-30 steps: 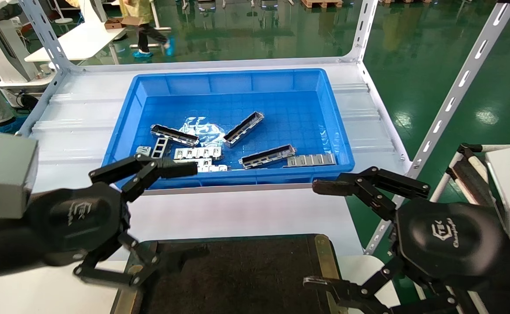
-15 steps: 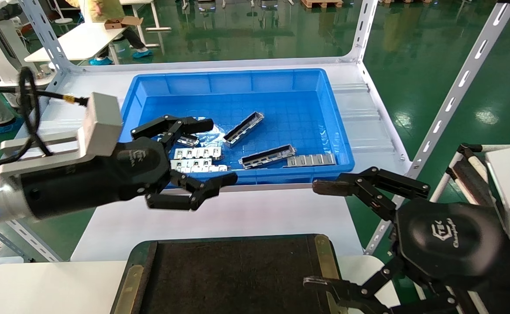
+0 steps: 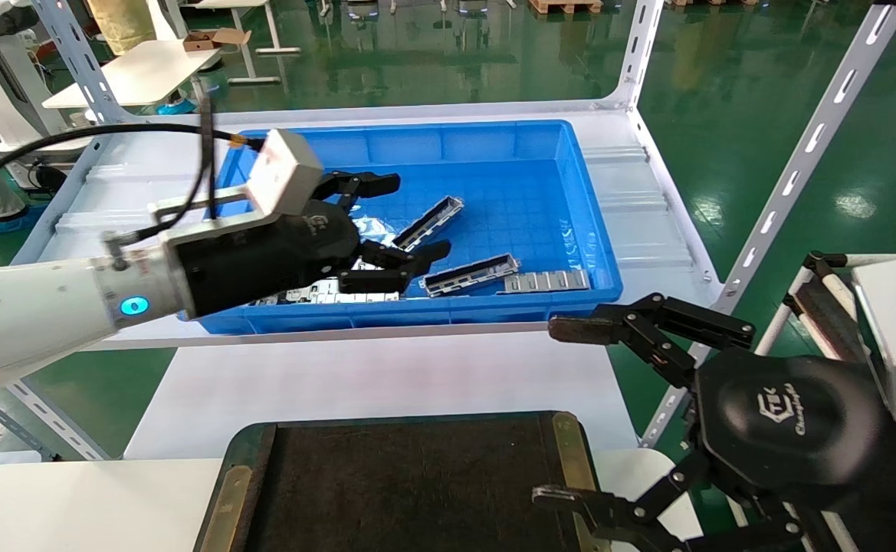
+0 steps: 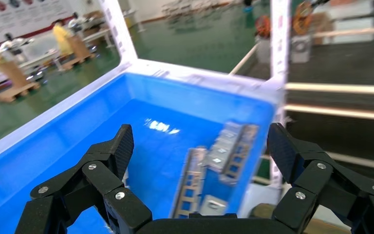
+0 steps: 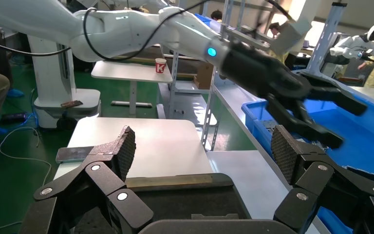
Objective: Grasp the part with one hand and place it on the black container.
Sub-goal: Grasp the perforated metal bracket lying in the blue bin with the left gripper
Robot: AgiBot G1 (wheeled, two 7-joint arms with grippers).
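Observation:
Several silver-grey parts show in the blue bin (image 3: 417, 144): one part (image 3: 469, 274) lies near the front wall, another part (image 3: 441, 214) lies slanted behind it. My left gripper (image 3: 405, 217) hangs open over the bin, its fingers either side of the slanted part's near end, holding nothing. In the left wrist view the left gripper (image 4: 202, 146) is open above blurred metal pieces (image 4: 224, 153). The black container (image 3: 409, 483) sits at the near edge. My right gripper (image 3: 562, 414) is parked open beside its right rim, and the right gripper (image 5: 202, 151) is empty.
Flat shiny plates (image 3: 547, 281) lie by the bin's front wall. The bin stands on a white shelf (image 3: 386, 376) framed by slotted uprights (image 3: 800, 169). The right wrist view shows the left arm (image 5: 282, 83) reaching over the bin (image 5: 370, 131).
My left arm has swung from beside the black container, forward and right, into the blue bin, staying open. The right arm has not moved.

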